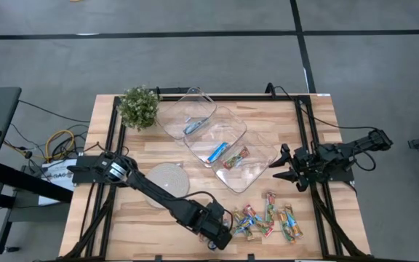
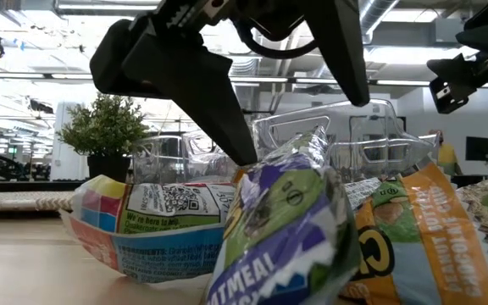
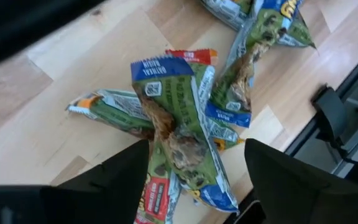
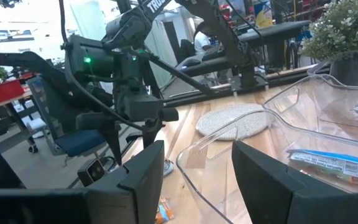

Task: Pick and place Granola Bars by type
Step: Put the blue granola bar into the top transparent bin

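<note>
The granola bars (image 1: 264, 220) lie in a loose heap at the near edge of the table (image 1: 133, 225), a few already sorted into the clear trays (image 1: 217, 138); they look light and soft, in slick crinkly foil, so I judge a pinch across the middle of the green-wrapped bar (image 3: 176, 134) safer than its crimped ends. Its wrapper reads "OATMEAL RAISIN" (other print is too small to read). The left gripper (image 3: 194, 165) hovers spread wide astride that bar, gripping nothing, while the right gripper (image 1: 288, 169) waits parted and empty beside the trays.

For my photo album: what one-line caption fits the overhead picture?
Left gripper open over a pile of granola bars, right gripper waiting by clear trays.
</note>
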`<state>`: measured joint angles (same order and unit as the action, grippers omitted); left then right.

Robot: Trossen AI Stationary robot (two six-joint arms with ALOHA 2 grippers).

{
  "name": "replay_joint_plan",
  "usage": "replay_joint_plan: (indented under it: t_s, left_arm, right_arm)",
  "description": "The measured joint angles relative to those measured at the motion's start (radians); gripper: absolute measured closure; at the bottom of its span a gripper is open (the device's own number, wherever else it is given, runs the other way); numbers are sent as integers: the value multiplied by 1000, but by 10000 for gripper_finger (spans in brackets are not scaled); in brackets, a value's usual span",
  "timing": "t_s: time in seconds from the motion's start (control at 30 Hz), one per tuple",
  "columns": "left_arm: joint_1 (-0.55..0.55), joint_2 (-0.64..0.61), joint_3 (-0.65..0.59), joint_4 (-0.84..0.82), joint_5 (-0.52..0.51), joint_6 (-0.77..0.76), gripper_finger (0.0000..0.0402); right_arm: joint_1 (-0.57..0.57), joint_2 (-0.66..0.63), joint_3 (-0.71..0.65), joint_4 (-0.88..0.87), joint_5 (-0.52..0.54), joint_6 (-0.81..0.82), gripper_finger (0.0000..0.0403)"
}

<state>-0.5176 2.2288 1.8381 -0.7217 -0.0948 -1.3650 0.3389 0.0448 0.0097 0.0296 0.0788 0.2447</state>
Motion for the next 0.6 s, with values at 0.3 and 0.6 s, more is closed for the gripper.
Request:
replay_joint_plan:
  t_s: [0.3, 0.6]
  left_arm:
    - [13, 0, 0, -23, -16, 2, 148]
    - [13, 0, 0, -23, -15, 1, 162]
  right_arm:
    - [0, 0, 0, 0, 0, 0, 219]
    - [0, 0, 0, 0, 0, 0, 219]
